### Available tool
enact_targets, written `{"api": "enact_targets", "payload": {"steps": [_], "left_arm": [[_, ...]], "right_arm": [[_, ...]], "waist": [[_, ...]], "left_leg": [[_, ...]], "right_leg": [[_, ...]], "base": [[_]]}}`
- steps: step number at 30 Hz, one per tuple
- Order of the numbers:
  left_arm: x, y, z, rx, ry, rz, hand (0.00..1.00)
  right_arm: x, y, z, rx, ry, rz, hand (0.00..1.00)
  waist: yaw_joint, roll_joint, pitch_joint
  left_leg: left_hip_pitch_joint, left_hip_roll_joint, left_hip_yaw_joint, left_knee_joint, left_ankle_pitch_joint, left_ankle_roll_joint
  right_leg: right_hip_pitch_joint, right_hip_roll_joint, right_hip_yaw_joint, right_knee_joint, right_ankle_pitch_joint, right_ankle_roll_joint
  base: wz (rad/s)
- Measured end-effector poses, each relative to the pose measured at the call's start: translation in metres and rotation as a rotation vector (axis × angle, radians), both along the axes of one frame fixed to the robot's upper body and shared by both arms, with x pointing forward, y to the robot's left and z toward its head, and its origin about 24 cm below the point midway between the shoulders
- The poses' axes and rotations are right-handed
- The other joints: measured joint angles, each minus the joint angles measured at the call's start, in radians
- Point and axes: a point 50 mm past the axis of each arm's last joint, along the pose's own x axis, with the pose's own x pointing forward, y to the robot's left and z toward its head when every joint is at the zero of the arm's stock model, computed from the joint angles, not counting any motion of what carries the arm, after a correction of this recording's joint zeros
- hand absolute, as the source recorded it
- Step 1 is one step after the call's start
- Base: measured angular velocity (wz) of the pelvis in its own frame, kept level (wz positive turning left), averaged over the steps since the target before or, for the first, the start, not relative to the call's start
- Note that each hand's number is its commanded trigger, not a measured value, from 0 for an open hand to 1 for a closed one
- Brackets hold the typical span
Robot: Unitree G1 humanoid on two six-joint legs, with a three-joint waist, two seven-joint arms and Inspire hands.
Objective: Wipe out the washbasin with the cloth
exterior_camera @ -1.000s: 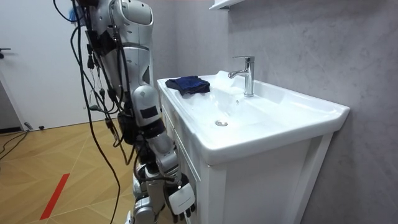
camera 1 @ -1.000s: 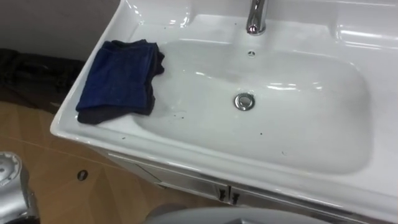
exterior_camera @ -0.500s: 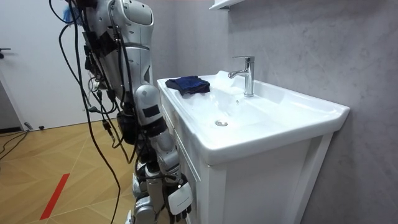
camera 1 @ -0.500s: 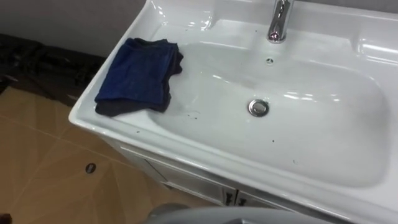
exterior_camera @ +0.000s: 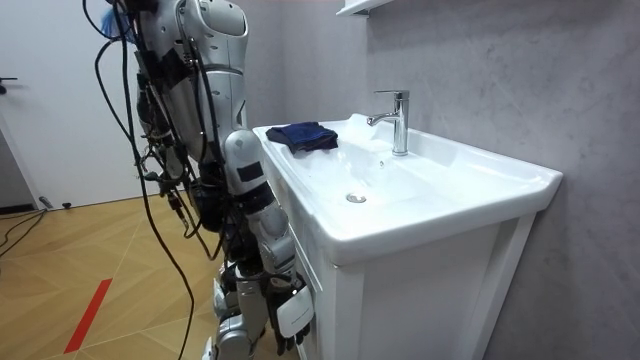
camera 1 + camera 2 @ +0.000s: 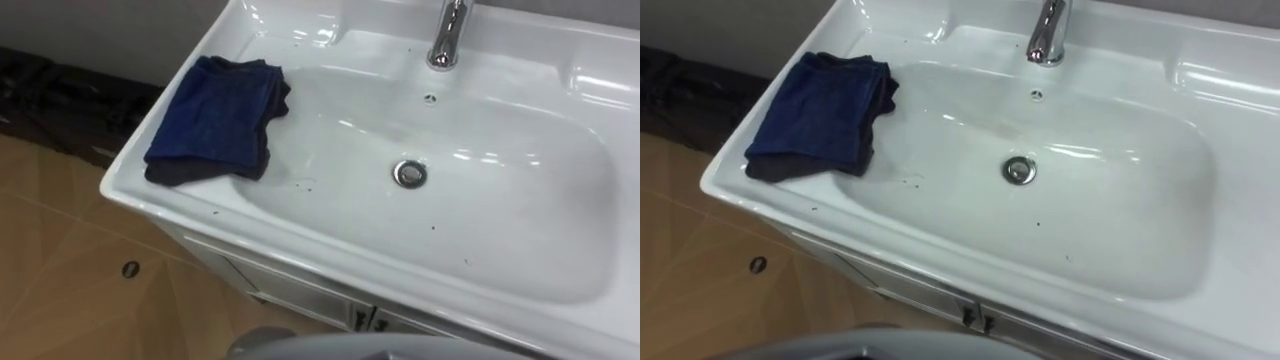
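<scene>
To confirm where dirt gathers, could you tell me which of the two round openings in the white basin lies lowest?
The larger chrome-ringed drain at the bowl's bottom; the small overflow hole sits higher, below the chrome tap.

White basin (image 6: 330,255) on cabinet; folded blue cloth (image 6: 215,120) lying on left rim.
</scene>
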Motion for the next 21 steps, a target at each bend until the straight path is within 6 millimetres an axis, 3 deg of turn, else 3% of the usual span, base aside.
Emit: {"api": "enact_targets", "payload": {"steps": [4, 9, 12, 21], "left_arm": [[0.035, -0.016, 0.0, -0.073, -0.085, -0.143, 0.0], [0.053, -0.026, -0.001, -0.146, -0.131, -0.192, 0.0], [0.054, -0.031, -0.003, -0.199, -0.123, -0.22, 0.0], [0.042, -0.037, -0.011, -0.304, -0.06, -0.221, 0.0]], "right_arm": [[0.008, 0.004, -0.001, 0.009, -0.003, 0.04, 0.0], [0.012, 0.01, -0.003, 0.03, -0.009, 0.041, 0.0], [0.013, 0.014, -0.004, 0.04, -0.01, 0.041, 0.0], [0.007, 0.015, -0.005, 0.035, 0.027, 0.075, 0.0]], "waist": [[-0.013, -0.008, -0.0011], [-0.029, -0.03, 0.0013], [-0.028, -0.039, -0.0002], [-0.022, -0.039, -0.0005]], "left_leg": [[-0.013, 0.003, 0.013, 0.001, -0.001, 0.001], [-0.015, 0.001, 0.02, 0.0, -0.002, 0.003], [-0.014, 0.003, 0.032, 0.0, -0.005, 0.003], [-0.009, 0.008, 0.042, 0.001, -0.018, 0.006]], "right_leg": [[-0.02, 0.002, 0.014, 0.004, 0.0, 0.0], [-0.027, 0.003, 0.024, 0.001, 0.001, 0.001], [-0.028, 0.002, 0.03, 0.001, 0.001, 0.001], [-0.027, 0.003, 0.028, 0.02, 0.007, 0.005]], "base": [[-0.06], [-0.07], [-0.06], [0.0]]}}
